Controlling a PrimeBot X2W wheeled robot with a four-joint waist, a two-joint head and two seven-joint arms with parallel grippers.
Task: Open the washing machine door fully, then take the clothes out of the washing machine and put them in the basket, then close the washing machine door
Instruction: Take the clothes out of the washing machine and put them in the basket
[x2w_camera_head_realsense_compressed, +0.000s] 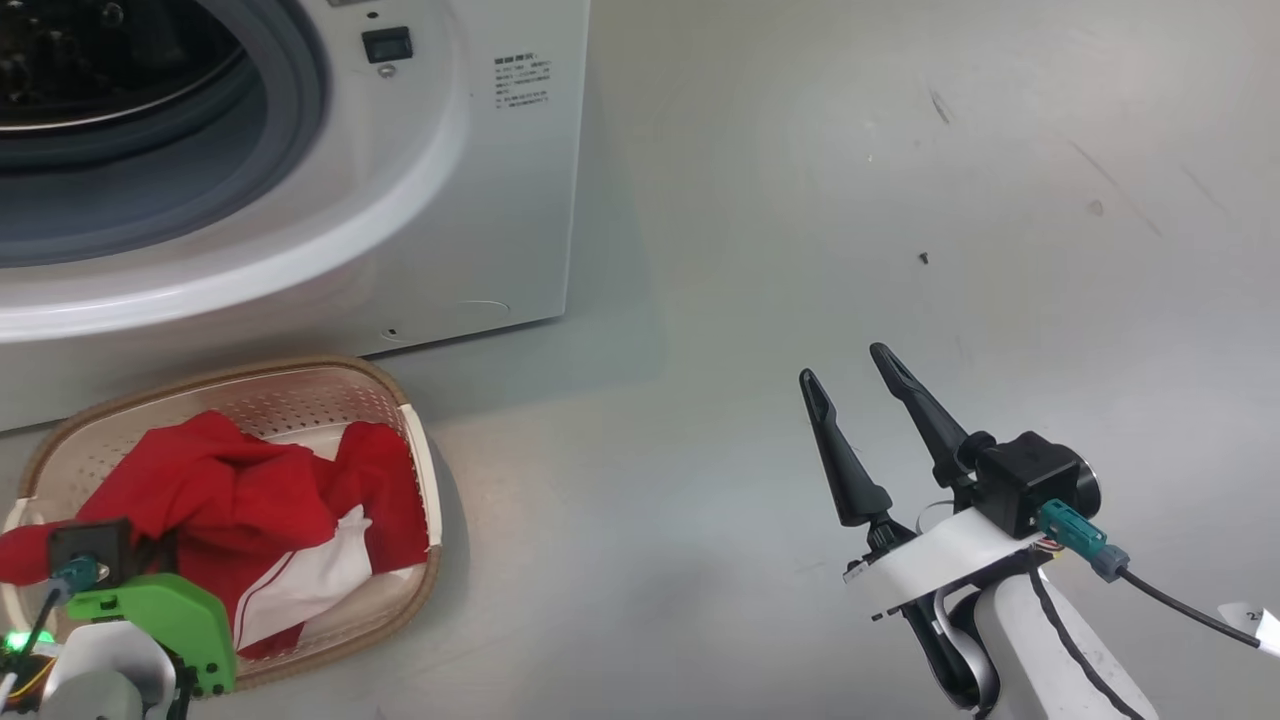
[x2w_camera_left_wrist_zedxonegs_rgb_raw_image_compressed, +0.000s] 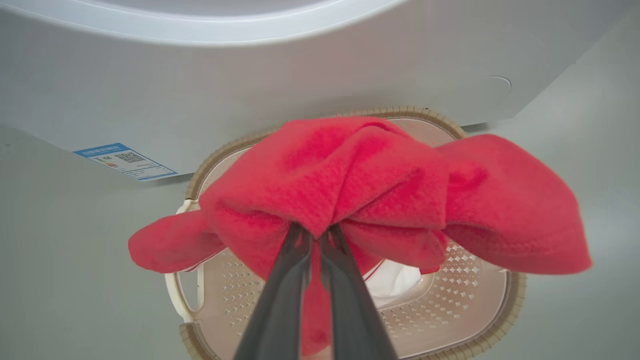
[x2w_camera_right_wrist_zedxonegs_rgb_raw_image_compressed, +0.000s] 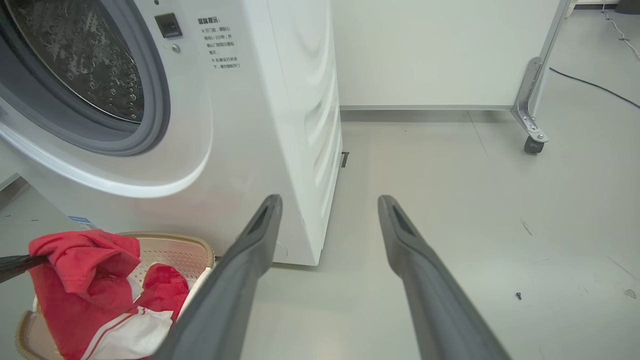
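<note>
The washing machine (x2w_camera_head_realsense_compressed: 480, 200) stands at the upper left, its grey gasket (x2w_camera_head_realsense_compressed: 290, 110) and steel drum (x2w_camera_right_wrist_zedxonegs_rgb_raw_image_compressed: 85, 60) exposed; its door is out of view. Below its front sits the cream basket (x2w_camera_head_realsense_compressed: 330, 365) with red and white clothes (x2w_camera_head_realsense_compressed: 230, 490) in it. My left gripper (x2w_camera_left_wrist_zedxonegs_rgb_raw_image_compressed: 315, 230) is shut on a red garment (x2w_camera_left_wrist_zedxonegs_rgb_raw_image_compressed: 375, 190) that bunches around its fingertips, held just above the basket (x2w_camera_left_wrist_zedxonegs_rgb_raw_image_compressed: 500, 330). My right gripper (x2w_camera_head_realsense_compressed: 845, 365) hangs open over bare floor to the right, with nothing between its fingers (x2w_camera_right_wrist_zedxonegs_rgb_raw_image_compressed: 250, 240).
A blue label (x2w_camera_left_wrist_zedxonegs_rgb_raw_image_compressed: 125, 160) marks the machine's lower front corner. A wall panel on a caster (x2w_camera_right_wrist_zedxonegs_rgb_raw_image_compressed: 532, 142) and a cable (x2w_camera_right_wrist_zedxonegs_rgb_raw_image_compressed: 595, 87) lie beyond the machine's right side. A small screw (x2w_camera_head_realsense_compressed: 923, 258) lies on the grey floor.
</note>
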